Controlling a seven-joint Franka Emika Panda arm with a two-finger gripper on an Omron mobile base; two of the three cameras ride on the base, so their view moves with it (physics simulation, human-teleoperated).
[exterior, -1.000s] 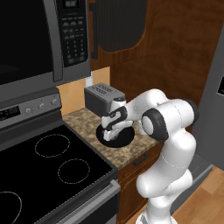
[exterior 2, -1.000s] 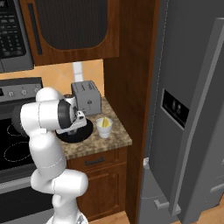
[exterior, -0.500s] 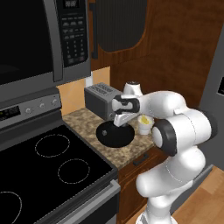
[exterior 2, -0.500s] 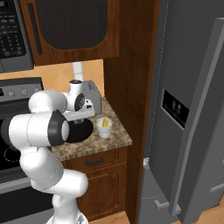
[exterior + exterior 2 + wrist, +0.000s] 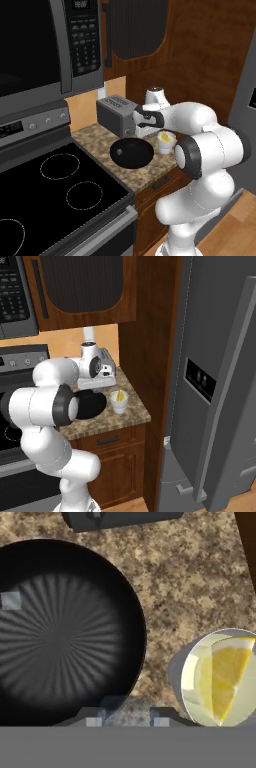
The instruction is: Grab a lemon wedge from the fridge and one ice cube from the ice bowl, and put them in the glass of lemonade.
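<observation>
The black ice bowl (image 5: 70, 632) sits on the granite counter with one small ice cube (image 5: 11, 600) lying near its rim. Just right of it stands the glass of lemonade (image 5: 197, 677), and a yellow lemon wedge (image 5: 227, 674) rests in it. My gripper (image 5: 126, 719) hovers over the bowl's near rim, between bowl and glass, shut on a pale translucent ice cube (image 5: 122, 706). From the left base the gripper (image 5: 140, 131) hangs above the bowl (image 5: 131, 152), beside the glass (image 5: 166, 142). The grey fridge (image 5: 220, 381) stands open at the right.
A grey toaster (image 5: 115, 115) stands right behind the bowl. A stove (image 5: 55, 190) lies to the left under a black microwave (image 5: 35, 45). A wooden panel (image 5: 147, 346) bounds the counter on the right; the glass (image 5: 119, 401) is close to it.
The hand has risen out of the bowl and shifted towards the glass. The elbow has drawn back from the counter.
</observation>
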